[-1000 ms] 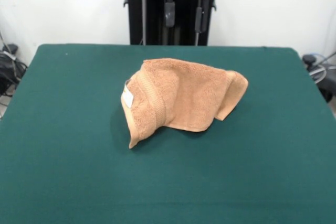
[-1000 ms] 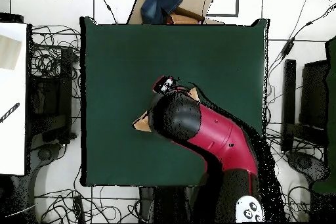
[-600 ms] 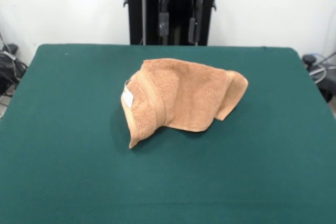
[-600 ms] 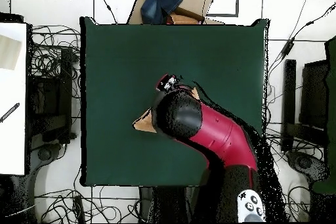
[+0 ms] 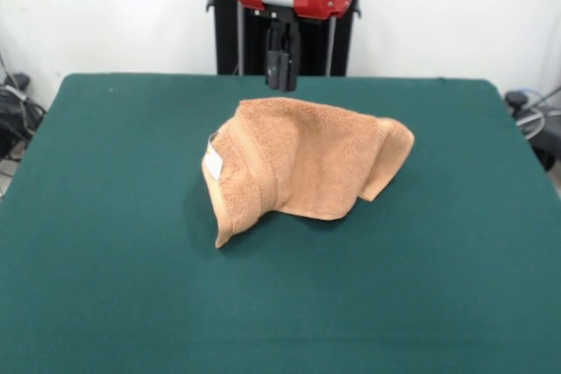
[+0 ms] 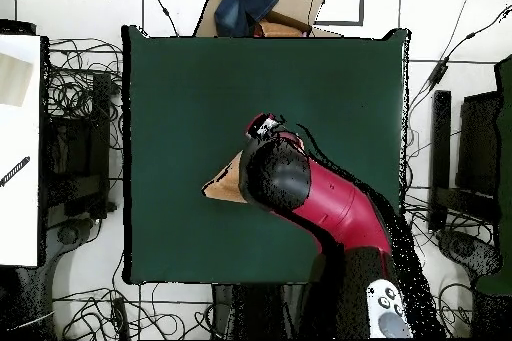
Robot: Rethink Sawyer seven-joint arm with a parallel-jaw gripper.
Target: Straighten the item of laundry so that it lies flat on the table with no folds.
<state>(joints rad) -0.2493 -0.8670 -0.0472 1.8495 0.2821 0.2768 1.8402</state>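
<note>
Green felt covers pretty much the whole table [image 5: 105,286], and the towel [image 5: 298,164] sits roughly in the middle of it, bunched up rather than flat. It's folded over on itself: the woven border band [image 5: 254,172] runs down the left side with the small white label [image 5: 213,162] showing, one corner pokes toward the front, and a flap [image 5: 394,155] curls up on the right. So the task is basically not started as far as flatness goes.

The gripper [image 5: 281,72] hangs just above the towel's far edge, not touching it as far as the front view shows. The jaws look narrow, pressed close together, holding nothing. That spot probably makes sense as a lineup for grabbing the top layer near the back fold, though that's a guess. From overhead the red arm [image 6: 330,207] covers most of the towel, so only a tan corner sticks out on one side.

Room-wise it's easy: bare felt all around the towel, and every table edge is well apart from it. Pulling a layer out in any direction shouldn't run it off the table. Cables and a cardboard box [image 6: 290,2] sit off the table, out of the way.
</note>
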